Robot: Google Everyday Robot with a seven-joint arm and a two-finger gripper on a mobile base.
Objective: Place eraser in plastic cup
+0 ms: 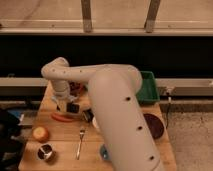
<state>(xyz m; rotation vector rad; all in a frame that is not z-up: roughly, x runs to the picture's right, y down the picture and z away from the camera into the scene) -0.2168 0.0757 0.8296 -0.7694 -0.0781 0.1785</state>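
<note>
My gripper hangs low over the back left of the wooden table, under the white arm's wrist. It is shut on a small dark block, the eraser, which sits between the fingers above the table top. The plastic cup shows only as a light-blue sliver at the front of the table, mostly hidden behind my big white forearm.
A red-orange item lies just in front of the gripper, with a small black item to its right. Also on the table are an orange fruit, a metal cup, a fork, a dark bowl and a green tray.
</note>
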